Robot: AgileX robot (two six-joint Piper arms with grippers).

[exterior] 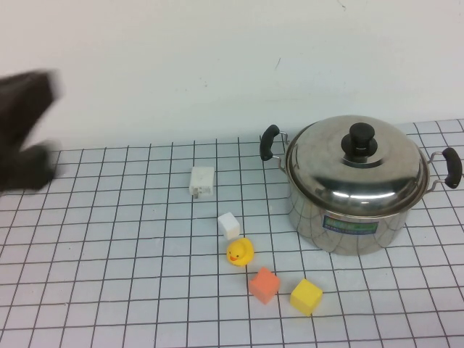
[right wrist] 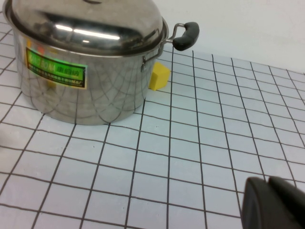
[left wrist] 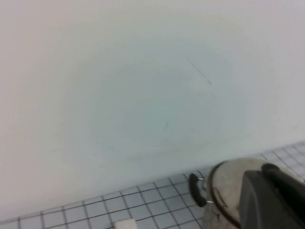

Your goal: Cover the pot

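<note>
The pot (exterior: 355, 210) stands at the table's right rear, lid (exterior: 355, 161) already seated. The left gripper (exterior: 25, 130) hangs raised at far left, the right gripper (right wrist: 274, 202) low beside the pot; both are closed. Risk: an arm swing could clip the knob (exterior: 362, 138) and unseat the lid.

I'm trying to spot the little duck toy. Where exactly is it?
Start at the big steel pot with its lid on. Left of its base lies a cluster of small blocks; the duck sits between the white cube and orange block. It alone is rounded, yellow, with an orange beak.
</note>
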